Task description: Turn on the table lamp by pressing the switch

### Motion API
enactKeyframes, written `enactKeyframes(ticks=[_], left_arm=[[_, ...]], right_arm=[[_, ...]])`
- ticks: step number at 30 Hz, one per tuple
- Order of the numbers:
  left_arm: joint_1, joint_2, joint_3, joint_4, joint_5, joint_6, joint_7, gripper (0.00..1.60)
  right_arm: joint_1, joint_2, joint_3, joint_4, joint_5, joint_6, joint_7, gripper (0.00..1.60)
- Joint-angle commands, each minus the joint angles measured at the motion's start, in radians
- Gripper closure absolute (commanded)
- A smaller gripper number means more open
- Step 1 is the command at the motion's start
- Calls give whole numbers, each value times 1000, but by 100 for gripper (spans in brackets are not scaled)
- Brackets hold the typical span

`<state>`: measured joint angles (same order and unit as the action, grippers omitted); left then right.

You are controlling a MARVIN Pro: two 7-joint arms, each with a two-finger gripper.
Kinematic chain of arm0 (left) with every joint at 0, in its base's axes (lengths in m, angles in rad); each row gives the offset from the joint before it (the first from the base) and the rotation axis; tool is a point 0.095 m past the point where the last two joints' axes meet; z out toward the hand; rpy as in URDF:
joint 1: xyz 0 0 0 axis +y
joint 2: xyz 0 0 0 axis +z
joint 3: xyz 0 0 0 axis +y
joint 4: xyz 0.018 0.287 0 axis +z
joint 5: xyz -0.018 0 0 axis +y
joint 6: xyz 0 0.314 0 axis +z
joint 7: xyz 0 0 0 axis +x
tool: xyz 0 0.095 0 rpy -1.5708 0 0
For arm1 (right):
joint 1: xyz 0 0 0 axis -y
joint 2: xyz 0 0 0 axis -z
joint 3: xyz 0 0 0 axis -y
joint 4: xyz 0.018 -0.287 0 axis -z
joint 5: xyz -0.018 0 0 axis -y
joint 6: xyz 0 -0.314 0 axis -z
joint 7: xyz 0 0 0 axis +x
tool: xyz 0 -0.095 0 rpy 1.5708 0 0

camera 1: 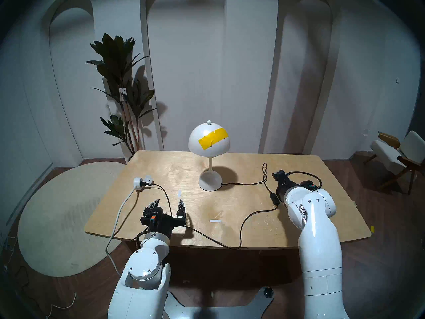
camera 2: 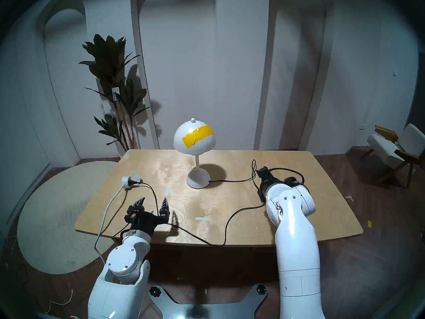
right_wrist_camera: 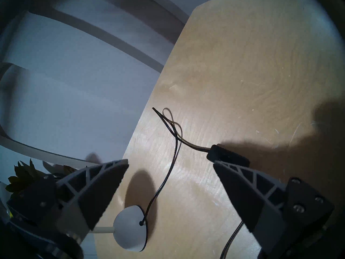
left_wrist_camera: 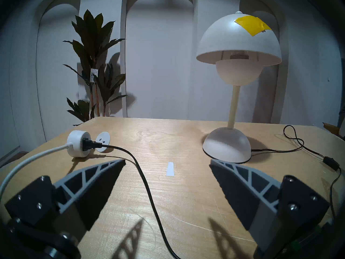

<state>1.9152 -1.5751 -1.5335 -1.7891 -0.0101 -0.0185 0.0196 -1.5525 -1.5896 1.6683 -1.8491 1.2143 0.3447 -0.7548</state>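
Room: white walls with arched panels are seen behind a wooden table (camera 1: 299, 221); a potted plant (camera 1: 119, 81) is placed at the far left corner, a round rug (camera 1: 57, 219) lies on the floor to the left, and a chair (camera 1: 395, 155) stands at the far right.
Table lamp: the table lamp (camera 1: 208, 141) is stood upright near the far middle of the table, unlit; a yellow tape strip (camera 1: 213, 138) is stuck on its dome shade.
Cord: a black cord (camera 1: 243, 183) is led from the lamp base to the right, then through an inline switch (right_wrist_camera: 227, 158), then along the near edge to a white round socket (camera 1: 140, 181) at the left.
Switch: it is laid flat on the table, just beside one fingertip of the right gripper; contact cannot be told.
Right gripper: the right gripper (right_wrist_camera: 170, 164) is held low over the table with its jaws spread wide, nothing between them.
Left gripper: the left gripper (camera 1: 169, 203) is kept near the front left, jaws also apart and empty, the cord passing under it.
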Motion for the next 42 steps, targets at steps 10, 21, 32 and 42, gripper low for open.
enactKeyframes(ticks=[10,21,32,42], left_arm=[[-5,0,1,-21,1,-4,-1,0],[-5,0,1,-21,1,-3,-1,0],[-5,0,1,-21,0,-4,-1,0],[-5,0,1,-21,0,-4,0,0]], right_arm=[[33,-5,20,3,21,-17,1,0],[50,-10,25,57,37,-28,11,0],[78,-10,27,95,48,-40,14,0],[91,-5,36,100,60,-41,-3,0]])
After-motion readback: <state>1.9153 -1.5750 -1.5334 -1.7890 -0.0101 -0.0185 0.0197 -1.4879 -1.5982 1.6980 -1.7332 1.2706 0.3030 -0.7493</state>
